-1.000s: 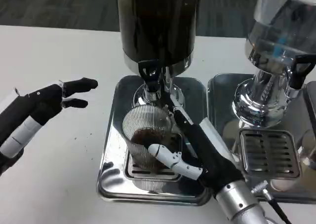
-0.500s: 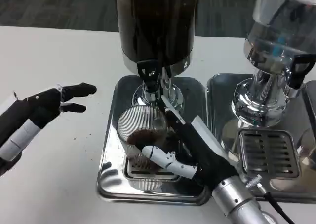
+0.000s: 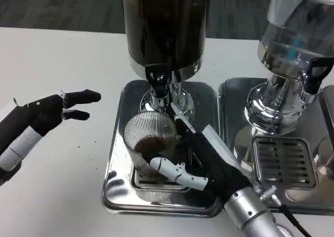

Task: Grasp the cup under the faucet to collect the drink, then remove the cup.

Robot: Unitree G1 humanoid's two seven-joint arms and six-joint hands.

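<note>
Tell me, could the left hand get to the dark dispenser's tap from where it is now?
Probably yes. The left hand hovers open over bare table, and nothing stands between it and the tap. The right hand holds the cup lower down.

Right hand (image 3: 206, 161) grips ribbed cup (image 3: 150, 143) from its right side — dark drink inside, faucet (image 3: 158, 80) just above. Left hand (image 3: 44, 114) well left of cup, fingers apart — holds nothing.

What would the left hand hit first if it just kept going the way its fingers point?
Either the dark dispenser or the tray under it. The left hand points right across bare table toward both, though its height above the table is unclear, so which it would meet first can't be told.
</note>
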